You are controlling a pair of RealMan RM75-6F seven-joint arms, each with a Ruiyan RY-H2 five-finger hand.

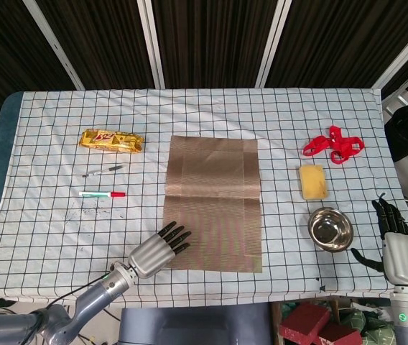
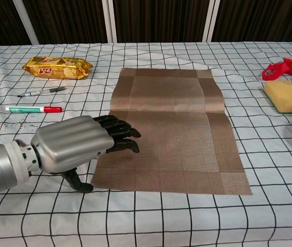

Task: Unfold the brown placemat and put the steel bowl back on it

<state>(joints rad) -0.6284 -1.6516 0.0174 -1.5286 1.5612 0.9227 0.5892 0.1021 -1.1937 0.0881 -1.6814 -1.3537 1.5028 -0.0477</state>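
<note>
On the far left of the checked tablecloth (image 1: 46, 151) lies a gold snack packet (image 1: 112, 140), with a thin grey pen (image 1: 103, 172) nearer and a green marker with a red cap (image 1: 102, 194) nearer still, all three apart from one another.

At the near edge, the left hand (image 1: 153, 251) reaches in from the left, palm down, its dark fingers (image 2: 116, 135) stretched out flat and slightly spread over the near left corner of the brown placemat (image 1: 215, 201). It holds nothing; the thumb points down toward the cloth just beside the mat's near left edge.

The placemat lies unfolded and flat in the middle of the table, long side running near to far, with a crease across its middle.

To the right, well apart from the mat, a red strap (image 1: 333, 144) is bunched at the far side. A yellow sponge (image 1: 313, 181) lies nearer, and just nearer than it stands the steel bowl (image 1: 330, 228), upright on the cloth with nothing in it.

At the far right, the right hand (image 1: 398, 248) is held well above the table's near right corner, fingers extended and slightly apart, grasping nothing.
</note>
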